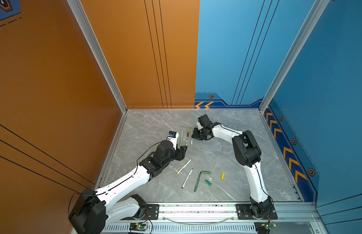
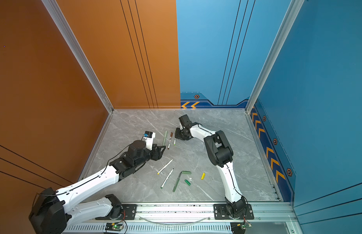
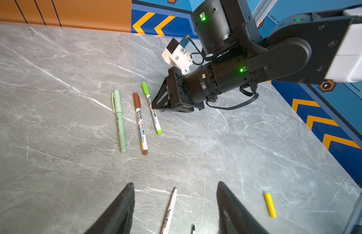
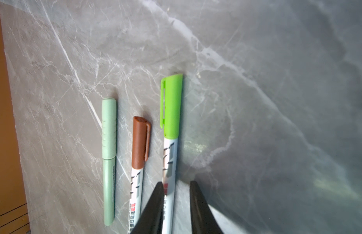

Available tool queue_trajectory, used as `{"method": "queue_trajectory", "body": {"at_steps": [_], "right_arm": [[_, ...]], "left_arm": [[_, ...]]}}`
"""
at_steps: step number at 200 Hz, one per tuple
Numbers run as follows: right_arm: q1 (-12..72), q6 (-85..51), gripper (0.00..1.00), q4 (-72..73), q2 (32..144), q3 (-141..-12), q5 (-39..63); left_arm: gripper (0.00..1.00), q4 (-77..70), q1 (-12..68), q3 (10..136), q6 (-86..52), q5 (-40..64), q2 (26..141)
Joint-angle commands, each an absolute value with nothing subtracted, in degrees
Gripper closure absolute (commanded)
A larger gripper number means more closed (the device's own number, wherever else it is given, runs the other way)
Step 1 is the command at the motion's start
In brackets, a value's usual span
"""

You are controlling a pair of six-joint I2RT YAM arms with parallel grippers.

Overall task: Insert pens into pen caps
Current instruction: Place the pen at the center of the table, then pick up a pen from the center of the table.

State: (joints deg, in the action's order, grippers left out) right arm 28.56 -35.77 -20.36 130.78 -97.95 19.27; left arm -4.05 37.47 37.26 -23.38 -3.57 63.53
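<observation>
Counter (image 1: 226, 141), grey marble pattern, listed left to right. Left claw (image 3: 175, 183): jaws wide apart, nothing in them, hanging near the bare writing end of the yellow-ended pen (image 1: 183, 166), probably lined up to take it next. Far row, three finished items laid parallel and just apart, likely parked there clear of the loose stock: sage-green pen (image 3: 119, 121), matching cap on; brown pen (image 3: 140, 125), white printed barrel, brown clip cap seated; light green pen (image 3: 151, 109), same barrel, bright green cap fully home. Right claw (image 4: 176, 182): low at that pen's barrel, fingers parted, barrel beside one finger, not pinched; the pen lies flat on the counter. Near row, loose stock: yellow-ended pen, uncapped; dark-green-ended pen (image 1: 187, 178), white, uncapped; all-dark-green pen (image 1: 197, 182), with one dark green cap (image 1: 206, 172) touching its far end at an angle, not fitted; second dark green cap (image 1: 208, 182) just beside; yellow cap (image 1: 223, 175), further right, apart.
</observation>
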Motion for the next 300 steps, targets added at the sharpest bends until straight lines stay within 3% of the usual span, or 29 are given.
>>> {"method": "queue_trajectory", "body": {"at_steps": [1,53,117,170,220,300], "right_arm": [[28.83,-34.22,0.73,-24.18,130.86,-97.13,16.38],[29.84,-31.84,0.68,-24.13,119.2,-92.13,15.35],[30.45,-30.89,0.62,-24.32,95.86,-77.09,11.25],[28.95,-31.66,0.53,-28.01,81.26,-63.29,7.47],[28.33,-34.23,0.47,-31.74,73.51,-53.25,4.1],[27.77,-34.47,0.46,-31.96,70.96,-48.65,2.56]], "left_arm": [[0.35,-2.22,36.86,38.83,-23.2,-2.9,62.36],[0.34,1.31,35.99,39.74,-22.57,-2.96,61.01],[0.34,10.27,36.19,43.29,-20.64,0.56,63.64],[0.35,22.0,43.65,47.51,-18.17,-2.61,71.27],[0.37,28.26,49.6,50.0,-17.93,-6.71,80.51],[0.52,29.22,48.7,53.1,-16.66,-7.82,92.04]]}}
